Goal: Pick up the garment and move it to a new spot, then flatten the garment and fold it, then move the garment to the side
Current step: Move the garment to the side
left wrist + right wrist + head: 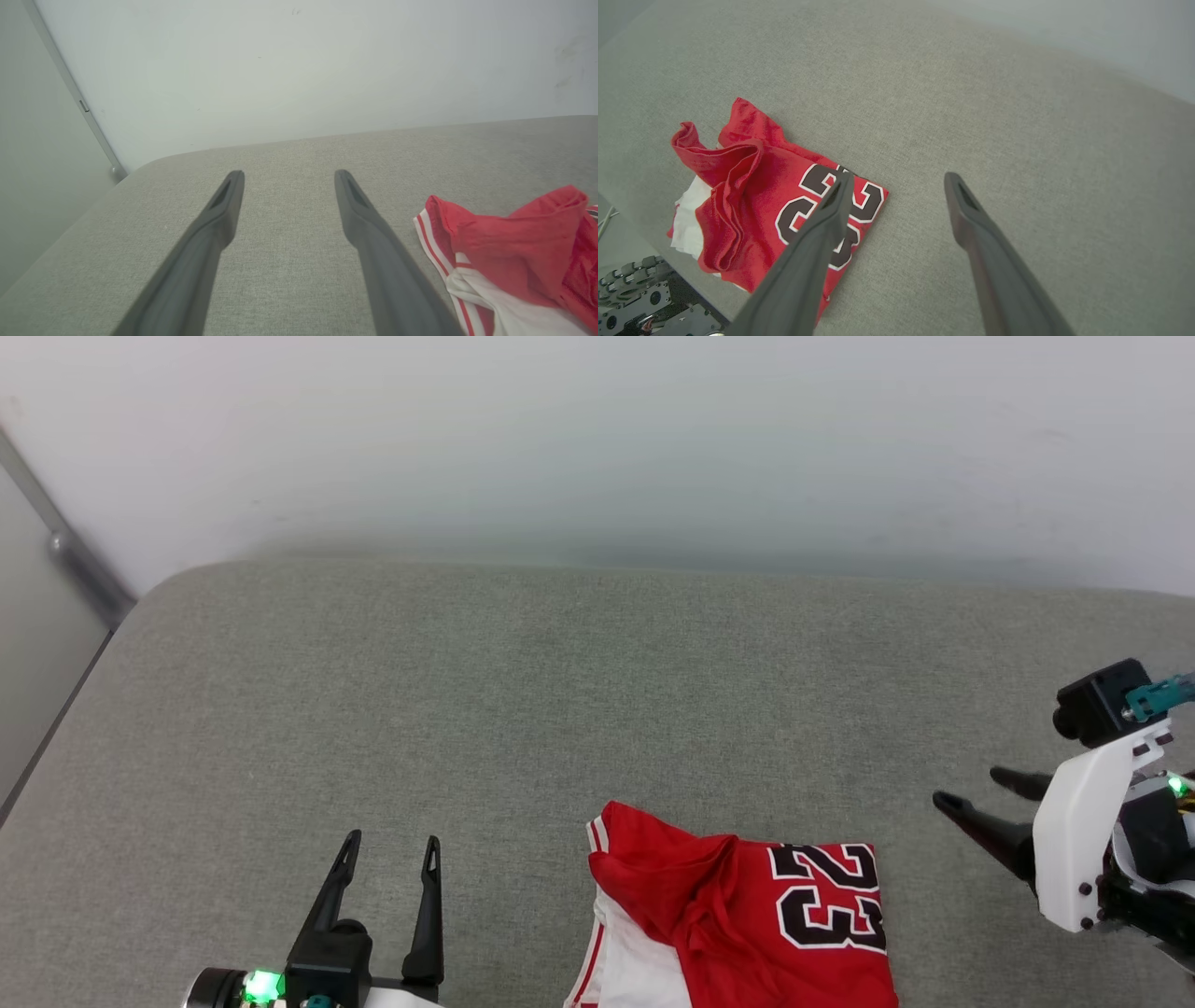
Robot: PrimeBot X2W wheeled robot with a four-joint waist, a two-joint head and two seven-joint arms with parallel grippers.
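Red jersey (747, 924) lies folded and rumpled at the near edge of the grey fabric surface (560, 691), with its "23" numerals (829, 896) facing up and a white panel showing on its left. Left gripper (391, 840) is left of the jersey, fingers spread, holding nothing. Right gripper (971, 786) is right of the jersey, fingers spread and pointing toward it, not touching. Beyond the jersey is bare fabric, then a white wall (597, 429).

Garment (747, 924) on cushion (523, 709), near edge
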